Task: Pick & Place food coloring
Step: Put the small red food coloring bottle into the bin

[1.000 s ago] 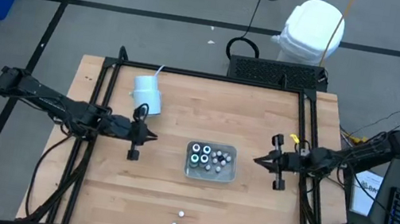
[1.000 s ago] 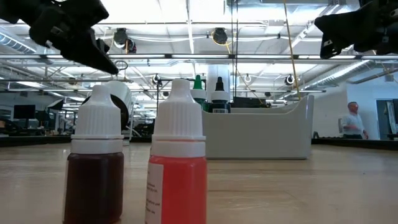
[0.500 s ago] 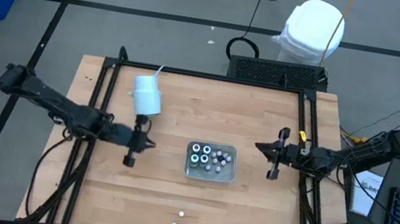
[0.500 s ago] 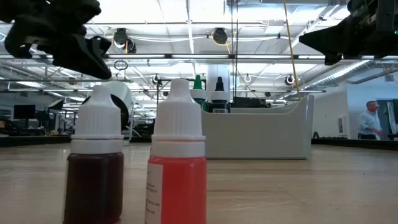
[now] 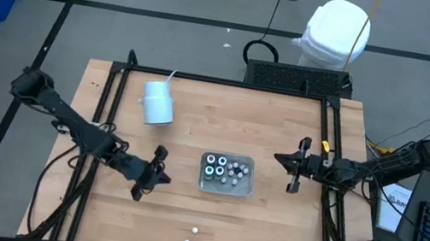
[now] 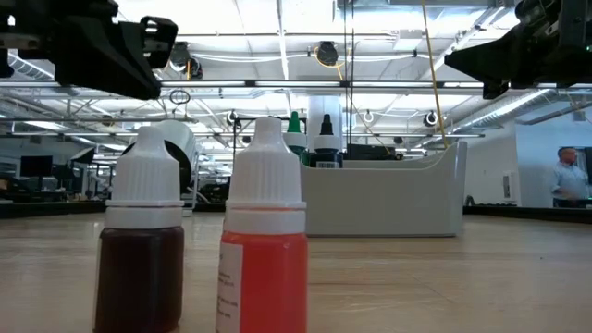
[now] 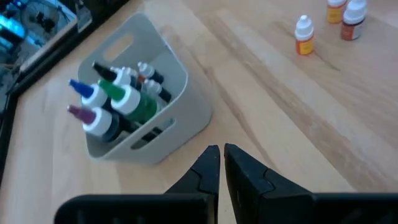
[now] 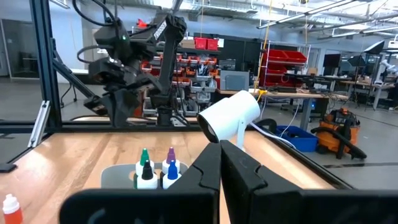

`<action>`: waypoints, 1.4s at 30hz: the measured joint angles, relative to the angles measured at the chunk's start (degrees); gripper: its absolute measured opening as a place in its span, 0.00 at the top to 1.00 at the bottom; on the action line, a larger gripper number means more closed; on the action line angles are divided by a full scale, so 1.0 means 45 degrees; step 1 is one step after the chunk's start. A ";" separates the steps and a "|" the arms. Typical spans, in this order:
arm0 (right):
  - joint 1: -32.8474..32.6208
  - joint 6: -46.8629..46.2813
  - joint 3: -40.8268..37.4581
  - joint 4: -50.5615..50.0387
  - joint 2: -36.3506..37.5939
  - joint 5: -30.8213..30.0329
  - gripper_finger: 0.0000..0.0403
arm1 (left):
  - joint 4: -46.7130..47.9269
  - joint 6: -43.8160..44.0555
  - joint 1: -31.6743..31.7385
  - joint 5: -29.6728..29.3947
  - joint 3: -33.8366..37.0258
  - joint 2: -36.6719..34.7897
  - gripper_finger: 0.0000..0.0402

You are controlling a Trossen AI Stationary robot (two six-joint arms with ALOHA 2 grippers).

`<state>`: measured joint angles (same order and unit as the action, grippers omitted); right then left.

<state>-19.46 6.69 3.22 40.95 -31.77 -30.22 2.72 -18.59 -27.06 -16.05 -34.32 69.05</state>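
Three loose food coloring bottles (image 5: 194,238) stand on their bases near the table's near edge. In the low view a dark brown one (image 6: 143,250) and a red-orange one (image 6: 265,250) stand close up; the left wrist view shows them farther off (image 7: 303,35). More bottles stand upright in the square tray (image 5: 226,174) at mid-table, their coloured tips showing (image 7: 115,102). My left gripper (image 5: 158,172) hovers shut just left of the tray (image 7: 186,106), above the table. My right gripper (image 5: 282,159) hovers shut to the tray's right, pointing at it (image 8: 152,169).
A white cylindrical device with a cable stands on the far-left part of the table, also in the right wrist view (image 8: 230,115). Black frame rails (image 5: 107,121) run along the table's sides. Bare wood lies between the tray and the loose bottles.
My left gripper has swung from beside the white device toward the table's near edge and a little to the right, turning so that it slants toward the tray's near-left corner. My right gripper shifted slightly toward the far edge, then kept still. Both stay shut. No bottle has moved.
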 joint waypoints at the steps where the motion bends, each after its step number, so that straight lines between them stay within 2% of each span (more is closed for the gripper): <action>1: 0.0000 0.0009 0.0000 0.0001 0.0000 0.0000 1.00 | -0.0007 -0.0084 -0.0041 0.0000 -0.0056 0.0020 0.92; 18: 0.0000 0.0474 0.0000 0.0289 -0.0005 -0.0005 1.00 | 0.0219 0.0239 -0.0250 -0.0223 -0.0089 0.0020 0.92; 42: 0.0000 0.0093 0.0000 0.0090 -0.0015 0.0034 1.00 | -0.0044 -0.0725 -0.0243 -0.0780 -0.0089 0.0003 0.92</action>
<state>-19.46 7.11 3.22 41.36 -31.83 -30.06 2.52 -21.86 -28.15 -19.56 -34.72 69.07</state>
